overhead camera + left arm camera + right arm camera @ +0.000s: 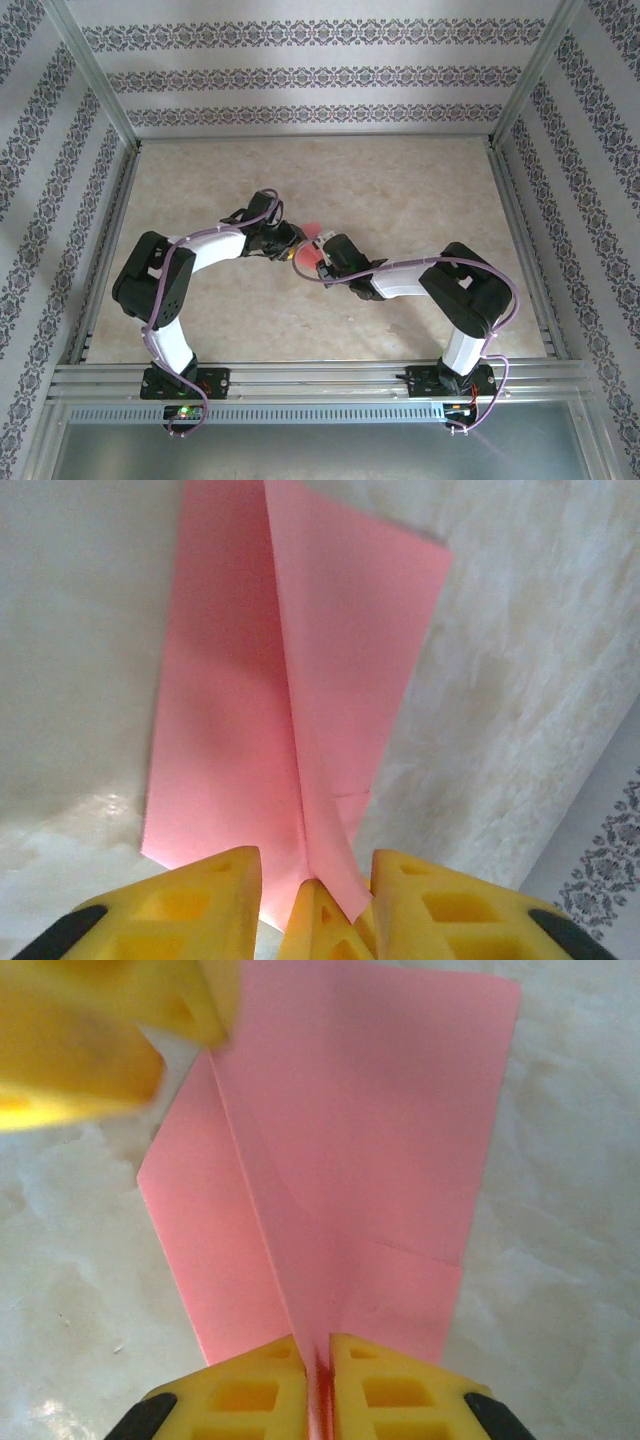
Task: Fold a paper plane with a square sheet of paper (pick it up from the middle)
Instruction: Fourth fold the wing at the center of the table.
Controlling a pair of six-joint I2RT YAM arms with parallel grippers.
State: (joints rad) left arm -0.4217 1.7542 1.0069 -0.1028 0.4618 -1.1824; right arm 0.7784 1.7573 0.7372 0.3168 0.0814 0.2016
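Paper plane point(350, 1160) pinched, right gripper point(318, 1348) low.

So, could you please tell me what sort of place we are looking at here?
Probably a purpose-built robot test cell: an aluminium frame encloses a marble-look tabletop, patterned panels form the walls, and a left arm and right arm, bolted at the near edge, handle pink paper.

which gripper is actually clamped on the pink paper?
The right gripper: its jaws pinch the pink paper at its fold. The left gripper stands open.
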